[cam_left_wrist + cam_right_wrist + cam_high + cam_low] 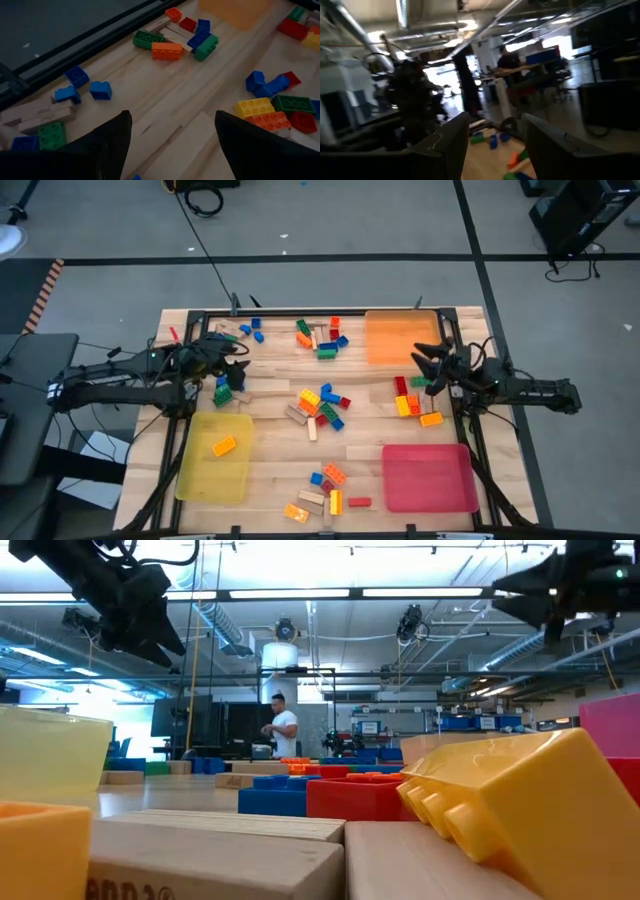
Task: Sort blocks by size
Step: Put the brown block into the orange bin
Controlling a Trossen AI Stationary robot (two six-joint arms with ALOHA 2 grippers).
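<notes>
Fingers [117,135] apart, L gripper [170,145] above blocks [172,42]

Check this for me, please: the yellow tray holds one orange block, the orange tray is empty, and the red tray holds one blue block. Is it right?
Not quite. In the high view the red tray holds no block at all; its surface shows bare. The rest stands: the yellow tray holds one orange block, and the orange tray is empty.

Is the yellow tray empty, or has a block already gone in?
Not empty: the yellow tray holds a single orange block near its middle, seen from above.
</notes>
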